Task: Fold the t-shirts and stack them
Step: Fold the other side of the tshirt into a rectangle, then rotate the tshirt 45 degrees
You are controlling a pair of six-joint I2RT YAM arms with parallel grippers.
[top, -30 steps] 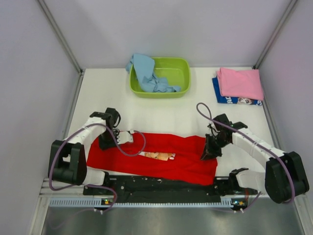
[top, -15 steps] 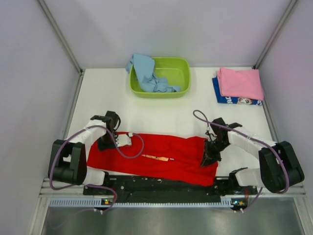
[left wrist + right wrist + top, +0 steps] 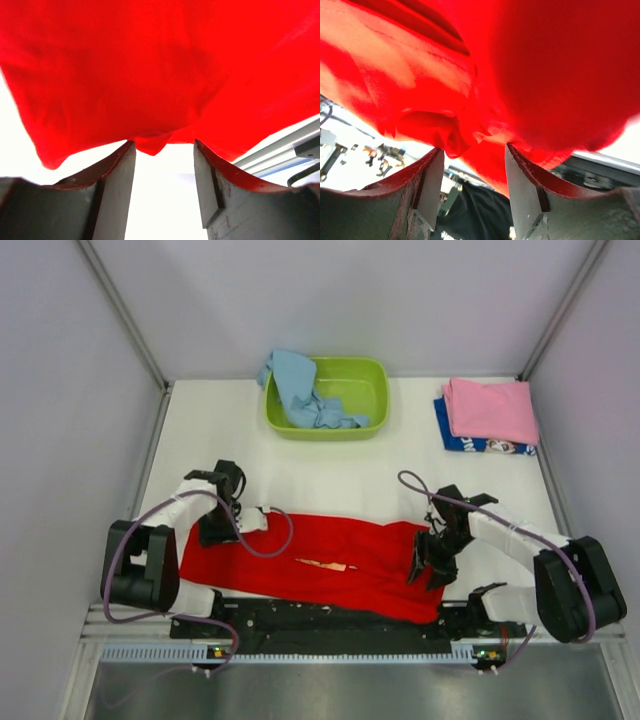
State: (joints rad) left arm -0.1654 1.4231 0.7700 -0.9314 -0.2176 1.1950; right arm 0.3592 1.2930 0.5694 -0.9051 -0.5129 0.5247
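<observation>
The red t-shirt (image 3: 372,558) lies folded in a long band across the near part of the table, with a strip of its print showing at the middle. My left gripper (image 3: 257,520) sits at the band's left end, and my right gripper (image 3: 428,562) at its right end. In the left wrist view the left gripper (image 3: 164,146) is open, with a small tuck of red cloth (image 3: 150,75) hanging at its tips. In the right wrist view the right gripper (image 3: 472,149) is open too, and bunched red cloth (image 3: 530,75) lies loose just above its tips.
A lime green basin (image 3: 377,373) stands at the back centre with a light blue t-shirt (image 3: 297,388) draped over its left rim. A folded pink t-shirt (image 3: 490,408) lies on a dark blue one (image 3: 452,437) at the back right. Grey walls close in both sides.
Both grippers were shut on the red t-shirt's ends and now stand open, having let it go. The right gripper has moved slightly nearer, and the cloth has settled flat.
</observation>
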